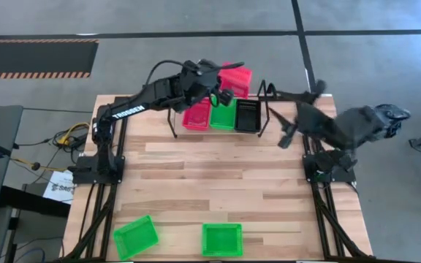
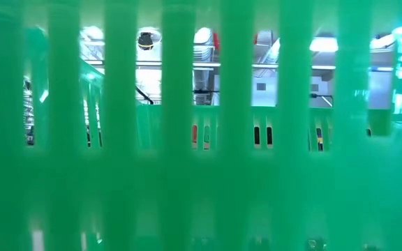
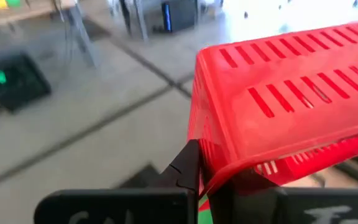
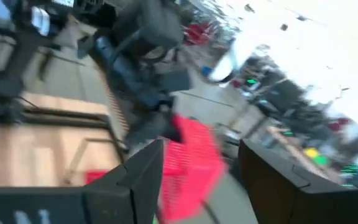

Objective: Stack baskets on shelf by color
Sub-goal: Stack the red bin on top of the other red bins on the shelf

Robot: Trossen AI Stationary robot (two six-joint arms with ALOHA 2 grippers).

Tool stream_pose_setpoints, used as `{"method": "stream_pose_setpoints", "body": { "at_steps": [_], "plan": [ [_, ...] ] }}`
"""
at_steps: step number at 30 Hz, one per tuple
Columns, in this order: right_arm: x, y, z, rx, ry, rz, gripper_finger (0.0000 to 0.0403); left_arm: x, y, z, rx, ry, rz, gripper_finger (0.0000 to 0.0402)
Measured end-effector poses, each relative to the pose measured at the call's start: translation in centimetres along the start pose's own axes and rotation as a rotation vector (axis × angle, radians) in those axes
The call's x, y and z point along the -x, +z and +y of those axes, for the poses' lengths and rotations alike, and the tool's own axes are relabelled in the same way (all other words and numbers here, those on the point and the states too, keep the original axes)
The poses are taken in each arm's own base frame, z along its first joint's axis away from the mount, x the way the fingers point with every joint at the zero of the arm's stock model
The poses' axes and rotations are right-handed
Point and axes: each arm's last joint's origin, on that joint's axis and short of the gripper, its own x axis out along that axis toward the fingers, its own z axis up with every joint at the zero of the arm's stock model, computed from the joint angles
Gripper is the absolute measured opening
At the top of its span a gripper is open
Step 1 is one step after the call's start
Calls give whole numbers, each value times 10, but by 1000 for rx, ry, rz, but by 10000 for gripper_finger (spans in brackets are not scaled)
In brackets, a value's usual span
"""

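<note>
Slotted red plastic basket [image 3: 291, 106] (glossy) — rectangular

The shelf [image 1: 265, 102] carries a red-pink basket [image 1: 196, 115], a bright green basket [image 1: 223, 115] and a black basket [image 1: 247, 115]. Another red-pink basket [image 3: 291, 93] shows slotted walls. Two green baskets [image 1: 135, 236] lie on the pale plank tabletop [image 1: 218, 175].

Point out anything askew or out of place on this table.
One green basket at the near edge lies skewed, unlike the square one beside it. The left gripper holds a red basket tilted above the shelf.
</note>
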Motion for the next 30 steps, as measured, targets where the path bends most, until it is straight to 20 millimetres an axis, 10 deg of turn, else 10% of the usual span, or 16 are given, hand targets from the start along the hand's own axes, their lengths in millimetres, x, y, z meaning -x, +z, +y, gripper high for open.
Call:
{"method": "stream_pose_setpoints", "body": {
  "at_steps": [6,14,18,30],
  "plan": [
    [30,-11,-25,35,-251,75,187,-15,-21,37,103,-12,322,0],
    [53,-49,-77,-198,-184,20,18,-26,-38,72,179,14,610,0],
    [57,-79,-102,-394,-144,63,6,-27,-39,73,193,2,634,0],
    [21,-184,-46,-371,-385,476,2,-29,-43,70,211,2,648,0]
  ]
}}
